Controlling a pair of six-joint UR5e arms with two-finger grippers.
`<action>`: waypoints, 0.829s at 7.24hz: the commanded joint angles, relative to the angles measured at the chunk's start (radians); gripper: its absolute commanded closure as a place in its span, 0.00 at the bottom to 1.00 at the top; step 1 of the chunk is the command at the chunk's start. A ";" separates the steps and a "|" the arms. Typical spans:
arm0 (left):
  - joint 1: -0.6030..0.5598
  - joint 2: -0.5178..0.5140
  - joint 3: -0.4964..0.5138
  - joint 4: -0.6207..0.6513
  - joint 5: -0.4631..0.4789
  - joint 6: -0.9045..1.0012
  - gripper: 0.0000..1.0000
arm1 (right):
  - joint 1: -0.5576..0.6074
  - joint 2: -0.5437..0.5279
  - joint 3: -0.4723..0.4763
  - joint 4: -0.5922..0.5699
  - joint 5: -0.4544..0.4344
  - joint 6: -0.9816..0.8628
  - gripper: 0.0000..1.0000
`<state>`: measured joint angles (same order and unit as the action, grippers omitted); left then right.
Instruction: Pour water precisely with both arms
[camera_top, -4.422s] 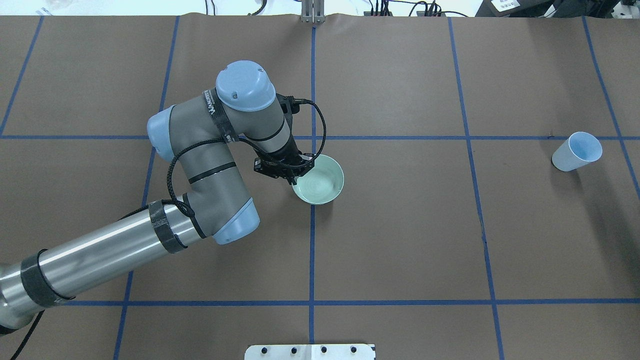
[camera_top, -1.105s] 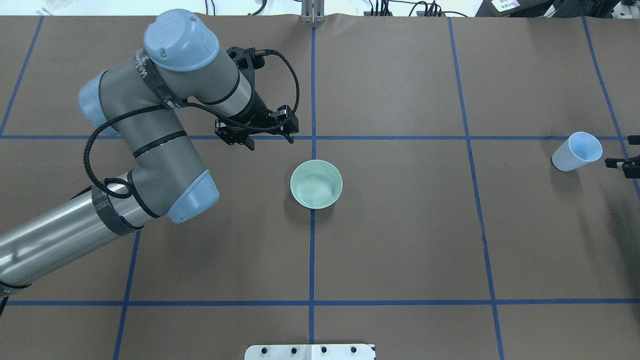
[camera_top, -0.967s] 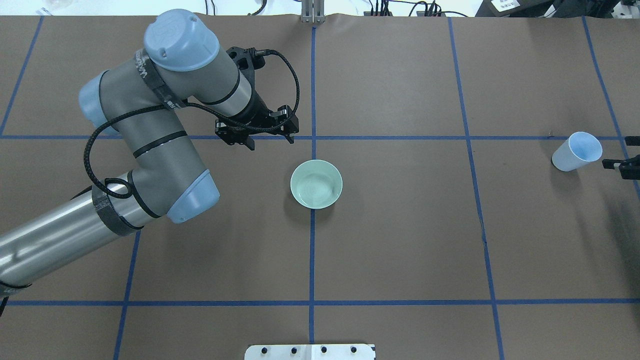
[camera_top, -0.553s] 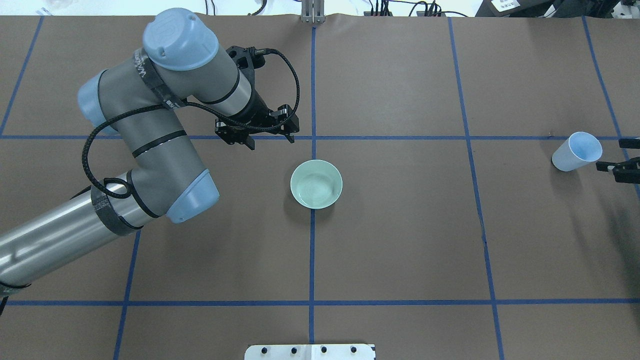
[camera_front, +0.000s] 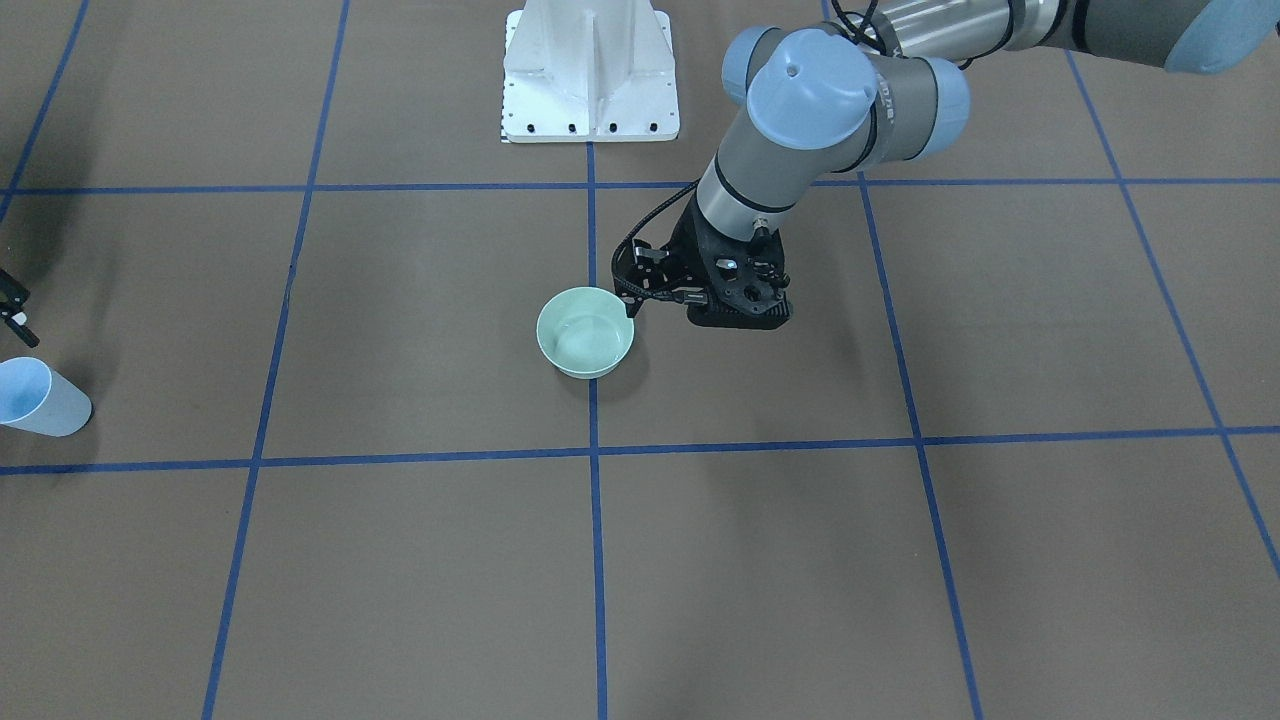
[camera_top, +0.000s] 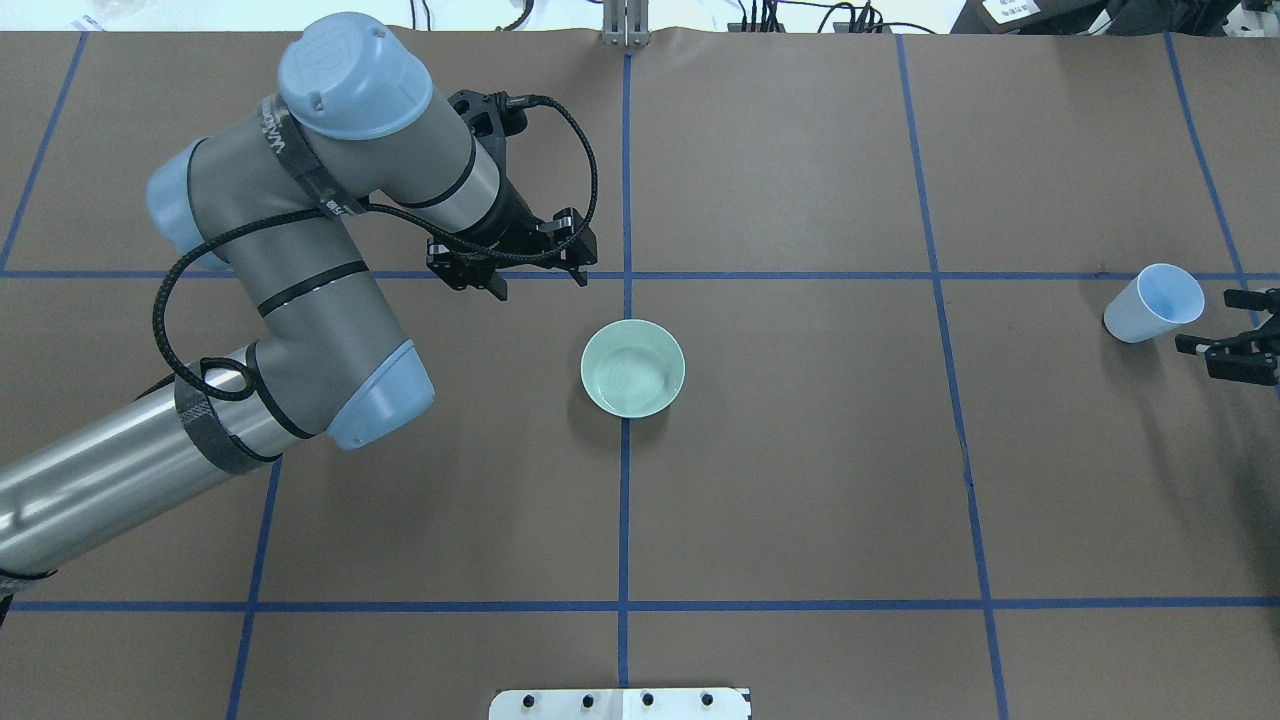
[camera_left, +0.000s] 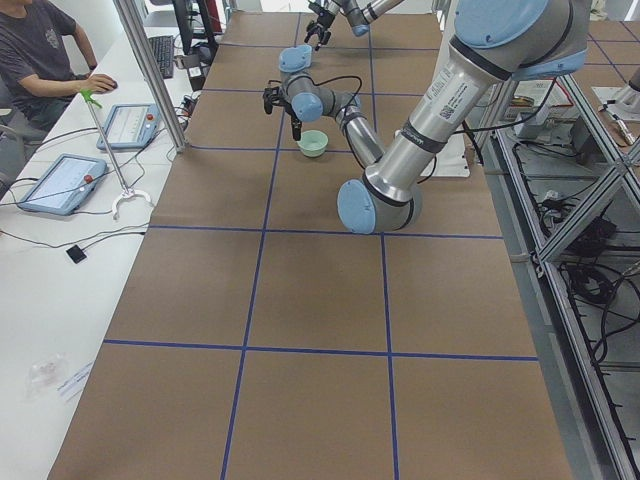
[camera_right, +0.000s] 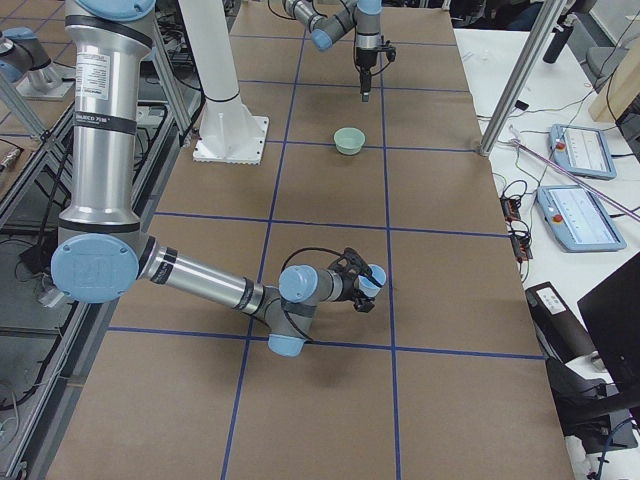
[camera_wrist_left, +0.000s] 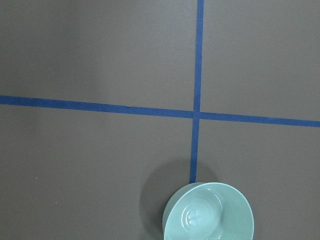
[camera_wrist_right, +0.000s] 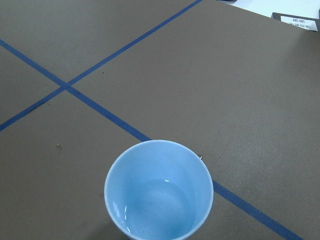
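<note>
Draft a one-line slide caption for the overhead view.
Overhead view: left gripper open, apart from the green bowl; right gripper open beside the blue cup.

A robotics lab: a surface (camera_top: 800, 450) papered brown and gridded in blue tape (camera_top: 623, 500), aluminium posts (camera_left: 149, 70), control tablets (camera_left: 60, 182), an operator (camera_left: 35, 55) at a side bench (camera_left: 50, 290).

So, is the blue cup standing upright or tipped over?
Upright. The blue cup stands on its base on the table, and the right wrist view looks down into its open mouth.
</note>
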<state>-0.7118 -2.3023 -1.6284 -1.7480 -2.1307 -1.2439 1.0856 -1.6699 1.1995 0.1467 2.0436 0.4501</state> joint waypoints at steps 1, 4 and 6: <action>0.000 0.000 -0.001 0.001 0.000 0.000 0.10 | -0.023 0.006 -0.001 0.005 -0.017 0.033 0.01; -0.002 -0.002 -0.007 0.001 0.000 0.000 0.10 | -0.085 0.007 -0.018 0.086 -0.126 0.102 0.01; -0.008 -0.002 -0.022 0.001 0.000 0.000 0.10 | -0.096 0.012 -0.044 0.120 -0.172 0.101 0.01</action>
<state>-0.7159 -2.3038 -1.6399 -1.7472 -2.1307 -1.2441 0.9976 -1.6612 1.1725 0.2441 1.9036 0.5497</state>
